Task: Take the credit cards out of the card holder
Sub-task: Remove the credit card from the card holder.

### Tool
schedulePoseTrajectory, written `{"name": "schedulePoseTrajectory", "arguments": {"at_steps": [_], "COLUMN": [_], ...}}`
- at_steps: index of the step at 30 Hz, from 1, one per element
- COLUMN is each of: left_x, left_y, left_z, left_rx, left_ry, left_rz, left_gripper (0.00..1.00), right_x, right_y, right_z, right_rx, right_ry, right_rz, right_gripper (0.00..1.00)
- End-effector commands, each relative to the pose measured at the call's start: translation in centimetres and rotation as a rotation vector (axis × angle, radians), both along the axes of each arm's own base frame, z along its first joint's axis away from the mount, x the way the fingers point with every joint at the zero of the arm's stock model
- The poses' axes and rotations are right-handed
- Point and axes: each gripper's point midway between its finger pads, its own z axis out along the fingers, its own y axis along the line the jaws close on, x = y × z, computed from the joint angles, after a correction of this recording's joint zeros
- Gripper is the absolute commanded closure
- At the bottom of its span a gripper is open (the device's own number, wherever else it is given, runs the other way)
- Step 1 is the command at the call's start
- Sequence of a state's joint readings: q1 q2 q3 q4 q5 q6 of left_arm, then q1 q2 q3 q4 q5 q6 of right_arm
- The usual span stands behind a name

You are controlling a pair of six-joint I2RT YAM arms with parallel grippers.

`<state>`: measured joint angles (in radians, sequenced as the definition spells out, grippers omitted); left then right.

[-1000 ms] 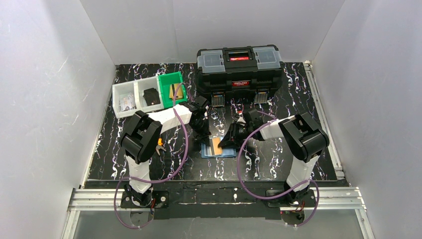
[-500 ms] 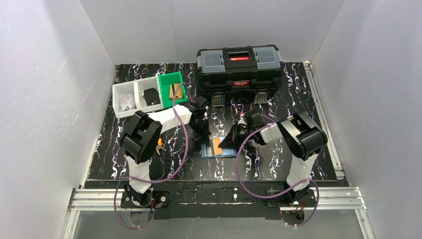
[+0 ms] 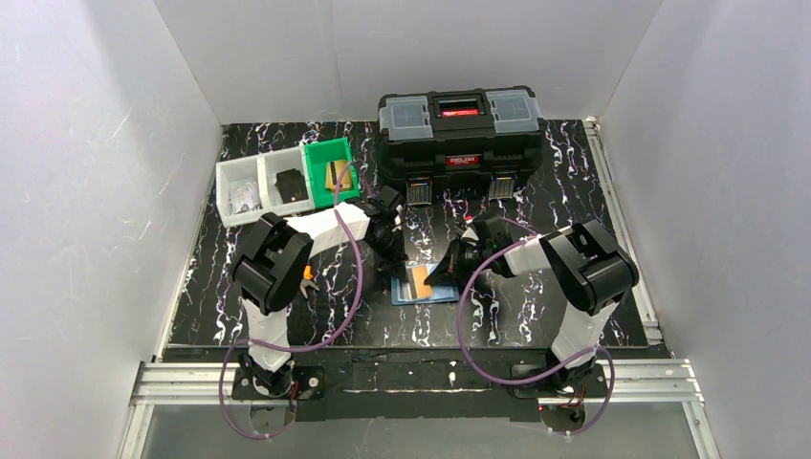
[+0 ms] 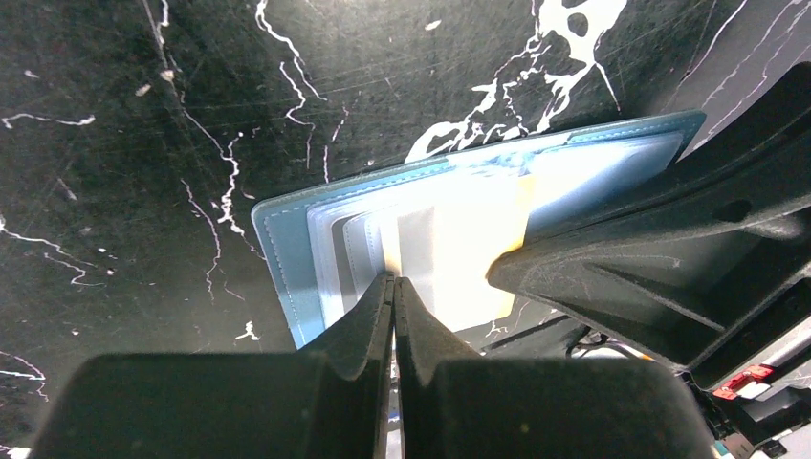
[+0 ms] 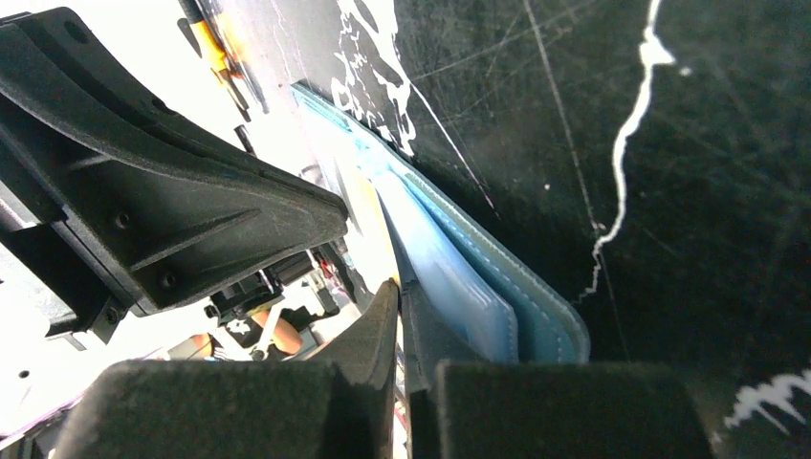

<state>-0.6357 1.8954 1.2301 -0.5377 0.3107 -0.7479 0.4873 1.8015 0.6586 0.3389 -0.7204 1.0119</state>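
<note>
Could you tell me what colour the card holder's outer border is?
The card holder has a teal-blue border, clearest in the left wrist view.

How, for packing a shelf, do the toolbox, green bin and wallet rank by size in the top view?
Largest: toolbox.
Then green bin and wallet: alike, the wallet partly covered, so unranked.

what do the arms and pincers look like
The left arm and right arm are white links with bulky black joint housings, each trailing a looping purple cable. The left pincer and right pincer are matte black with tapering ribbed fingers.
</note>
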Motion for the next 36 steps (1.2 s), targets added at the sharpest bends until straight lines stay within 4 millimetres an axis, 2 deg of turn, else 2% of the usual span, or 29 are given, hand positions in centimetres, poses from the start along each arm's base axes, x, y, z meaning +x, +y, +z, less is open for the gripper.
{"name": "schedulePoseTrajectory", "arguments": {"at_steps": [1, 21, 23, 26, 28, 34, 36], "left_x": [-2.2, -2.6, -2.6, -2.5, -2.5, -2.5, -2.6], "left_y": [4.2, 4.8, 4.6, 4.4, 4.4, 4.2, 4.2], "left_z": [-4.2, -4.8, -4.8, -4.8, -4.8, -4.9, -4.9], "left_rx": [0.209, 0.224, 0.215, 0.208, 0.205, 0.198, 0.198], "left_ry": [0.071, 0.088, 0.089, 0.091, 0.094, 0.099, 0.100], "left_rz": [-0.009, -0.010, -0.011, -0.012, -0.014, -0.016, -0.019], "left_gripper": [1.00, 1.00, 1.00, 1.00, 1.00, 1.00, 1.00], "right_x": [0.6, 0.9, 0.9, 0.8, 0.9, 0.9, 0.9], "right_y": [-1.6, -2.8, -2.6, -2.0, -1.6, -0.9, -0.9], "right_z": [-0.9, -1.0, -0.8, -0.3, 0.0, -0.2, -0.3], "right_rx": [-0.093, -0.167, -0.152, -0.099, -0.069, -0.042, -0.041], "right_ry": [-0.008, -0.043, -0.051, -0.051, -0.052, -0.021, -0.015], "right_rz": [-0.043, -0.058, -0.046, -0.022, -0.012, 0.006, 0.004], "right_gripper": [0.96, 0.98, 0.95, 0.79, 0.74, 0.73, 0.77]}}
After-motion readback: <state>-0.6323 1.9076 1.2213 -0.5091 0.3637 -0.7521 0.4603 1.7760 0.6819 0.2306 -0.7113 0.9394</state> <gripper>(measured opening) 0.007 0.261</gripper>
